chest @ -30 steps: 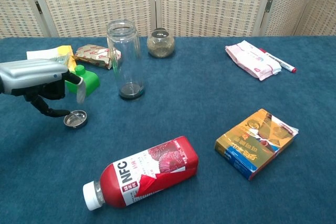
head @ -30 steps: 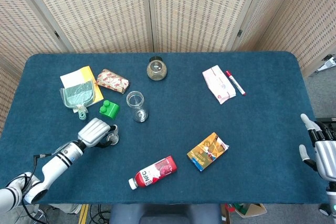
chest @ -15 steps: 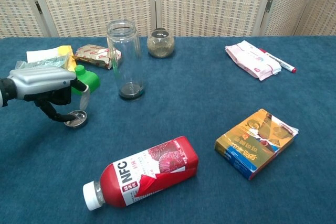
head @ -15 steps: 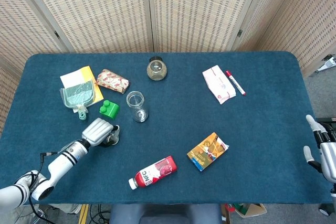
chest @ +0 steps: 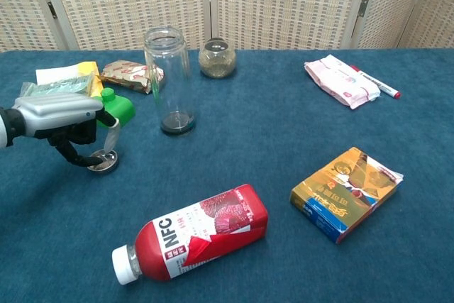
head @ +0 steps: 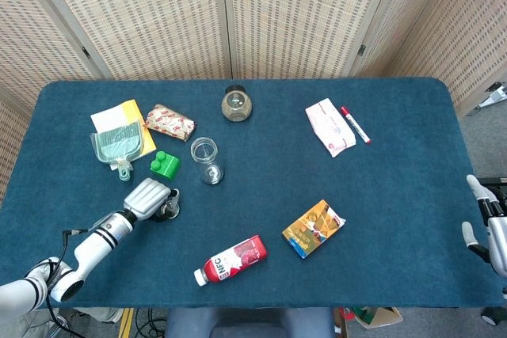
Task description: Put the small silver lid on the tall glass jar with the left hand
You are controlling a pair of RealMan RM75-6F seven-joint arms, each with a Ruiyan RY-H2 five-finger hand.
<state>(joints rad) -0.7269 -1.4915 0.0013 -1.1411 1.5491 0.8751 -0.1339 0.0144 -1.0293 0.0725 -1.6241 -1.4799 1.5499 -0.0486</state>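
1. Table (head: 396,219) covered in dark blue cloth.
2. Left part: yellow pad (head: 123,120), small green dustpan, red-patterned snack pack (head: 169,122), green block (head: 165,165), small silver lid (chest: 104,164).
3. Middle: tall glass jar (chest: 169,79) upright, open; round lidded jar (head: 236,104) behind.
4. Front: red NFC bottle (chest: 190,239) lying flat; orange box (chest: 345,192).
5. Right rear: pink packet (head: 329,127), red marker (head: 355,123) just beside.

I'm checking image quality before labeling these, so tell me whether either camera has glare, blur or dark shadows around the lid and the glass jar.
Head view: even light, sharp, only soft shadows; the small silver lid is mostly hidden under the left hand. Chest view: the tall glass jar is sharp with faint reflections on its wall, no blown-out glare; the hand shades the lid.
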